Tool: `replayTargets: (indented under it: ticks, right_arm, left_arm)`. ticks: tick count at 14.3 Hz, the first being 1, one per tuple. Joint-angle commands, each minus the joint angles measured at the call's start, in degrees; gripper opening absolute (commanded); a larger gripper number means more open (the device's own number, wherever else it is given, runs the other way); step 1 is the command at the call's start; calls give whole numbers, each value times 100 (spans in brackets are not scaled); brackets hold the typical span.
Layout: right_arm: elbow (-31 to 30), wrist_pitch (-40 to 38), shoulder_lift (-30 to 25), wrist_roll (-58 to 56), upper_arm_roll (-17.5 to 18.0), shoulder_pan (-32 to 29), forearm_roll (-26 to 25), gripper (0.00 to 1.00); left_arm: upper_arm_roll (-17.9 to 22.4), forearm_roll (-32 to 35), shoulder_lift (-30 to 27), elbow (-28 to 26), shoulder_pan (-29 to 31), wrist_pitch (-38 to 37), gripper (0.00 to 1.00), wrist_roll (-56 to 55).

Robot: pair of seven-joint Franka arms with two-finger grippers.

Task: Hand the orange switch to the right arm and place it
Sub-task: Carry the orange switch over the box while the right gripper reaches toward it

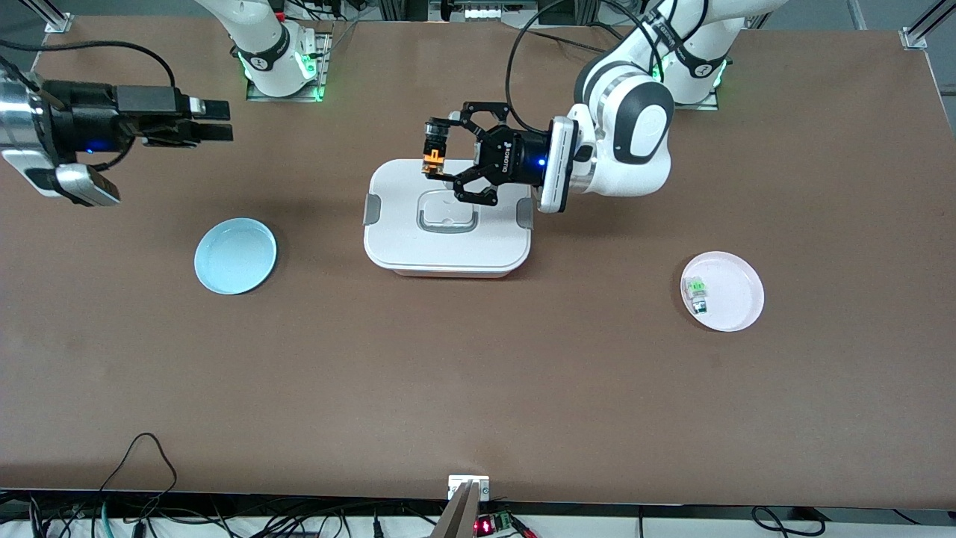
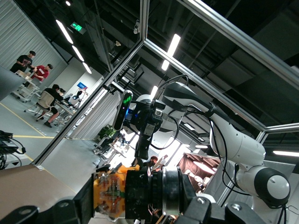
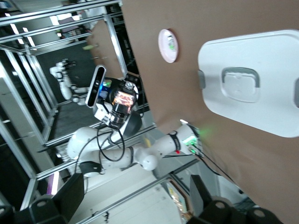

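Observation:
The orange switch (image 1: 432, 157), a small black cylinder with an orange band, is held in my left gripper (image 1: 435, 147), which is shut on it in the air over the edge of the white lidded box (image 1: 448, 246) toward the robots' bases. In the left wrist view the switch (image 2: 140, 193) fills the jaws. My right gripper (image 1: 220, 121) is open and empty, up in the air at the right arm's end of the table, pointing toward the switch. The right wrist view shows its open fingers (image 3: 70, 196) and, farther off, the switch (image 3: 120, 100) in the left gripper.
A light blue plate (image 1: 235, 255) lies toward the right arm's end. A pink plate (image 1: 736, 299) toward the left arm's end holds a green-and-white switch (image 1: 696, 293). The white box sits mid-table.

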Motion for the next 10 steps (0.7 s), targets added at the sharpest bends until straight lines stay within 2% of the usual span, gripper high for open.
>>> replayTargets:
  ticks: [1,4,6,8,10]
  right_arm:
    - [-643,308,-119,-263,52,87,619,100]
    - [-898,720,-137,-237,70,481,638,100]
    - [-1100,1124,-189,-219,158,737,717,100]
    - [-1337,1415,-216,-219,482,746,1189,100]
    - [-1356,1722,-207,-184,781,746,1428,100]
  left_arm:
    - [-58,-151,-235,218,-182,653,0,-173]
    - [-76,77,-323,438,-411,1505,0,-112]
    - [-76,245,-341,474,-464,1674,0,-104]
    - [-155,245,-341,474,-464,1674,0,1]
    - [-155,228,-341,474,-464,1674,0,55]
